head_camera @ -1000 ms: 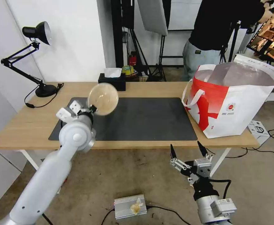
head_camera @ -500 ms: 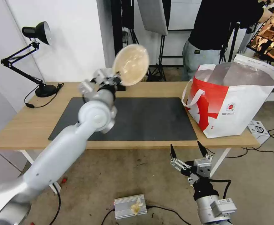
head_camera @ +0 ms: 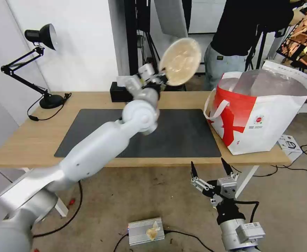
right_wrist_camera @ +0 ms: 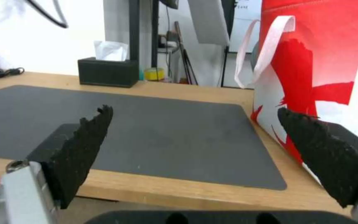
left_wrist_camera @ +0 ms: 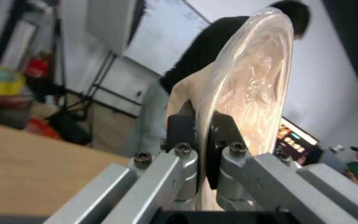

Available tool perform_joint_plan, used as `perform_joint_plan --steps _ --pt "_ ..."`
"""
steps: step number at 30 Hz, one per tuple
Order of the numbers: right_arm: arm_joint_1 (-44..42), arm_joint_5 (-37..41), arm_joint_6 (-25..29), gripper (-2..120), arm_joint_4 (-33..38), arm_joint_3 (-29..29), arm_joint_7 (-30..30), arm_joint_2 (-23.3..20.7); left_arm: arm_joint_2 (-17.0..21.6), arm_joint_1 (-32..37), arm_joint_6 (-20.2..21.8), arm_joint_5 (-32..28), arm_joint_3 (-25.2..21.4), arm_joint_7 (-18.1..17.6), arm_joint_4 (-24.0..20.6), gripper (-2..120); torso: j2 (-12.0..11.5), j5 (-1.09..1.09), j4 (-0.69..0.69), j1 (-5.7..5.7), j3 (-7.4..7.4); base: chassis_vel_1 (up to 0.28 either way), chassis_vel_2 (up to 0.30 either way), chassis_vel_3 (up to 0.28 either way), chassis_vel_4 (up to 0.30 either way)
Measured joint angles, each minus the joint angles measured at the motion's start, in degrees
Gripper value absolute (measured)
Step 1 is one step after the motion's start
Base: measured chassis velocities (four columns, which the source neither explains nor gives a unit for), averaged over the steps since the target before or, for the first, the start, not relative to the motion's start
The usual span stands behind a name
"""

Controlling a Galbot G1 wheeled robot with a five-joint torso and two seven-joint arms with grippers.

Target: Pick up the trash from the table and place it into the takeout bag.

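My left gripper (head_camera: 161, 77) is shut on the rim of the beige pulp bowl (head_camera: 180, 61), a piece of the trash, and holds it on edge high above the table's back edge. In the left wrist view the fingers (left_wrist_camera: 179, 130) pinch the bowl (left_wrist_camera: 249, 87) from both sides. The takeout bag (head_camera: 262, 112) stands open on the right end of the table (head_camera: 31, 140), to the right of the bowl and lower. My right gripper (head_camera: 209, 168) hangs open in front of the table's front edge. It faces the mat (right_wrist_camera: 146, 133) and the bag (right_wrist_camera: 320, 71).
A black desk lamp (head_camera: 41, 35) stands at the back left. A black tissue box (head_camera: 117, 94) sits at the back edge, partly behind my left arm. On the floor lie a silver box (head_camera: 145, 231) and cables. A small white box (head_camera: 289, 143) lies beside the bag.
My left arm has swung the bowl up and to the right, from over the mat's left part to above the table's back edge, nearer the bag. The right arm has not moved.
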Motion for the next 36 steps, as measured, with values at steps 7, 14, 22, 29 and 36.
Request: perform_joint_plan --steps 7,14,22,29,36 --pt "0.0 0.0 0.0 100 0.0 0.0 0.0 0.0 -6.5 -5.0 -5.8 3.1 5.4 7.6 11.9 1 0.0 -0.01 0.0 0.0 0.0 0.0 0.0 0.0 0.0" --pt "0.0 0.0 0.0 100 0.0 0.0 0.0 0.0 -10.7 -6.5 -11.9 6.5 9.0 14.1 20.0 1 0.0 -0.01 0.03 -0.01 0.0 0.0 0.0 0.0 0.0" --pt "0.0 0.0 0.0 100 0.0 0.0 0.0 0.0 -16.0 -5.6 -18.7 10.9 10.3 16.9 26.8 1 0.0 -0.01 0.0 0.0 0.0 0.0 0.0 0.0 0.0" --pt "0.0 0.0 0.0 100 0.0 0.0 0.0 0.0 -17.8 -5.5 -23.5 9.6 12.7 21.4 32.1 1 0.0 -0.01 0.01 0.0 0.0 0.0 0.0 0.0 0.0" --pt "0.0 0.0 0.0 100 0.0 0.0 0.0 0.0 -18.0 -5.8 -25.6 6.7 14.7 28.9 35.4 1 0.0 -0.02 0.02 0.0 0.0 0.0 0.0 0.0 0.0"
